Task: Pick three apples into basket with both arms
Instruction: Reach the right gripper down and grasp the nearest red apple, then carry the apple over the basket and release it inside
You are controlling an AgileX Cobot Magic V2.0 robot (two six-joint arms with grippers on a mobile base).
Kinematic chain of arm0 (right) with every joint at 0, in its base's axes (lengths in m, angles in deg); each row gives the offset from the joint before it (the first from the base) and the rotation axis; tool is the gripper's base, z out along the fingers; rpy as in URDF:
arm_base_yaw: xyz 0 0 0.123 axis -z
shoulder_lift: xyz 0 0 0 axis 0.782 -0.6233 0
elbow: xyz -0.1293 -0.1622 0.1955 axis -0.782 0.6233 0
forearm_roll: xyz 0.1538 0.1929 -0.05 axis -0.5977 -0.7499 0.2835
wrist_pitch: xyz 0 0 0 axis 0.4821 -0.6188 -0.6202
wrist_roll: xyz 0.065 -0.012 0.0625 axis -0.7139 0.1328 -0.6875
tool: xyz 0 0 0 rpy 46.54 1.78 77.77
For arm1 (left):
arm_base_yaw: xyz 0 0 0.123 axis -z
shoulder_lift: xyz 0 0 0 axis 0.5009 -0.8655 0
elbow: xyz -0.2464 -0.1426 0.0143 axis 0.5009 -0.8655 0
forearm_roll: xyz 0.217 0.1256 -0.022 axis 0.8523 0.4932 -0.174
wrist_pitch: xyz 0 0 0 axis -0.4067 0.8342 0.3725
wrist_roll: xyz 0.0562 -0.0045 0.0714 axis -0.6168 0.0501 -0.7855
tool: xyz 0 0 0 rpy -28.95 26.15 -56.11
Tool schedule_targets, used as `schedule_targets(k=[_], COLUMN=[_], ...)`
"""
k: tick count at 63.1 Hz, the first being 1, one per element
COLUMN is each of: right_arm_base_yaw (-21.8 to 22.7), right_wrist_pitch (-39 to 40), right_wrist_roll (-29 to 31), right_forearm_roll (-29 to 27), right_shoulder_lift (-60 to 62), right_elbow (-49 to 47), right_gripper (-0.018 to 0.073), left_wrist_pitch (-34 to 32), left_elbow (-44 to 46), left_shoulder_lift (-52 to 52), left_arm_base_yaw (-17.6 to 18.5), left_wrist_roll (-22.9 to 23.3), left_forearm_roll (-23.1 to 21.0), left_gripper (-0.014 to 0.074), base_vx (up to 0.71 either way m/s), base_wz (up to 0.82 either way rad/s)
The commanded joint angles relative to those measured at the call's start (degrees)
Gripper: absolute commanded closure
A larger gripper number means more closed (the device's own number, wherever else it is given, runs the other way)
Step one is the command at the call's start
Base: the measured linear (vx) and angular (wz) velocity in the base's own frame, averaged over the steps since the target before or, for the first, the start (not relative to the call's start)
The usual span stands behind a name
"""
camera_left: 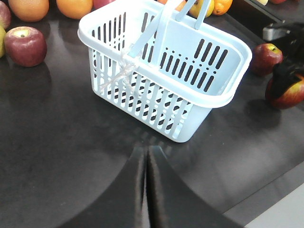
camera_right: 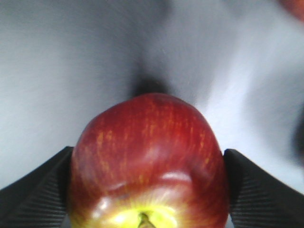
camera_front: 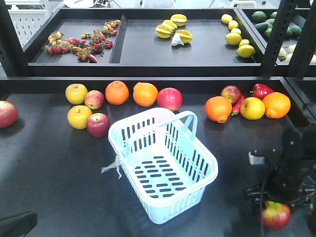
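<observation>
The pale blue basket [camera_front: 201, 174] [camera_left: 223, 66] stands empty mid-table, handles up. My right gripper [camera_right: 148, 190] is shut on a dark red apple [camera_right: 147, 142] [camera_front: 276, 215] [camera_left: 289, 92], its black fingers [camera_right: 38, 194] pressing both sides, right of the basket near the front edge. A second apple [camera_left: 266, 58] lies just beyond it. More red apples lie left of the basket [camera_front: 98, 124] [camera_left: 24, 45] and behind it [camera_front: 170, 98]. My left gripper [camera_left: 147, 156] is shut on nothing, low over the table at the front left, well left of the basket.
Oranges [camera_front: 117, 92], yellow fruits [camera_front: 79, 116] and a red pepper [camera_front: 260, 90] line the back of the black table. Another apple [camera_front: 7, 113] sits at the far left. A raised shelf [camera_front: 148, 69] behind holds starfruit, lemons and berries. A white tag string [camera_front: 112, 167] hangs off the basket.
</observation>
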Motion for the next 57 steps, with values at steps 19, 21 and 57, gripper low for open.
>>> schedule_targets(k=[19,21,57], right_arm_base_yaw=[0.40,0.40,-11.27], right_wrist_pitch=[-4.21,-4.34,6.68], right_wrist_roll=[7.68,8.19,38.81], right_forearm_roll=[-9.81,-10.91,-56.14], right_shoulder_lift=[27.65,30.13,27.99], right_elbow=[-1.09,-1.09,-1.09], right_gripper=[0.0568,0.0568,0.0551], left_wrist_pitch=[-3.27,-3.27,-3.27], left_elbow=[1.22,1.22,1.22], left_shoulder_lift=[-0.18,-0.18,-0.18], left_arm_base_yaw=[0.30,0.30,0.30], left_wrist_roll=[0.04,0.04,0.04], left_forearm_roll=[-1.43,-1.43,-1.43], left_gripper=[0.0604,0.0604,0.0604], base_vx=[0.00,0.00,0.00], base_wz=[0.00,0.00,0.00])
